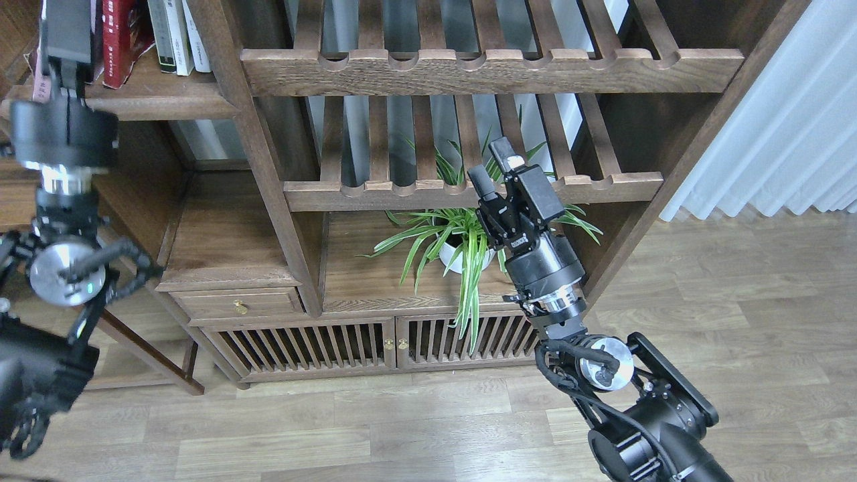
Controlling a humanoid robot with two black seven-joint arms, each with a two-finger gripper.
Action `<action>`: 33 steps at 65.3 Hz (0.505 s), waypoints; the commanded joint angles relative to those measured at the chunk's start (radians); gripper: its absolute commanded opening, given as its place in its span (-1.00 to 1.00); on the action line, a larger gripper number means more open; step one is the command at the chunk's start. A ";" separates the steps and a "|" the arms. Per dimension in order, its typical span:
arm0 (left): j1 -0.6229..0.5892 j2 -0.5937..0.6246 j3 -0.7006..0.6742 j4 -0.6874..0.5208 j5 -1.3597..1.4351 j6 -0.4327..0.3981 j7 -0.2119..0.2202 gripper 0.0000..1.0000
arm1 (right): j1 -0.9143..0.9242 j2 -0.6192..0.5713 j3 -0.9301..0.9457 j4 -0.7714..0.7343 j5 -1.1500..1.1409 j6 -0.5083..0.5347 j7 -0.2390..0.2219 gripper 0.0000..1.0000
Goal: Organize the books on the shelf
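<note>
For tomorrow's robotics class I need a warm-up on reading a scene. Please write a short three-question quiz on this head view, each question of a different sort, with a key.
1. True or false: the right gripper holds a book.
2. Multiple choice: where does the maroon book stand? A) on the floor B) on the upper-left shelf C) in the drawer
3. Short answer: what stands behind the right arm, under the slatted racks?

Key
1. False; the right gripper is empty, its fingers apart, in front of the racks.
2. B; it stands beside the thin white and grey books, near the left gripper.
3. A green potted plant in a white pot.
</note>
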 commanded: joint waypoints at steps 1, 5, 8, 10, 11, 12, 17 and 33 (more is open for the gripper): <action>0.017 -0.088 0.019 0.006 -0.006 0.000 0.075 0.64 | 0.005 0.000 -0.031 0.000 0.000 0.000 0.000 0.71; 0.021 -0.131 0.033 0.009 -0.006 0.000 0.123 0.81 | 0.010 0.000 -0.041 0.000 0.000 0.000 0.000 0.74; 0.026 -0.153 0.049 0.012 -0.006 0.000 0.156 0.96 | 0.010 0.000 -0.052 0.000 0.000 0.000 0.000 0.75; 0.037 -0.162 0.063 0.012 -0.006 0.000 0.172 0.99 | 0.010 0.000 -0.061 0.002 0.000 0.000 0.000 0.75; 0.043 -0.165 0.066 0.012 -0.006 0.000 0.175 0.99 | 0.010 0.000 -0.066 0.002 0.000 0.000 0.000 0.75; 0.047 -0.168 0.071 0.012 -0.006 0.000 0.178 0.99 | 0.010 0.000 -0.071 0.002 0.000 0.000 0.000 0.75; 0.072 -0.171 0.125 0.015 -0.006 0.000 0.186 0.99 | 0.013 0.000 -0.100 0.002 0.000 0.000 -0.002 0.78; 0.120 -0.171 0.255 0.015 -0.006 0.000 0.187 0.99 | 0.016 0.000 -0.150 0.000 -0.005 0.000 -0.003 0.80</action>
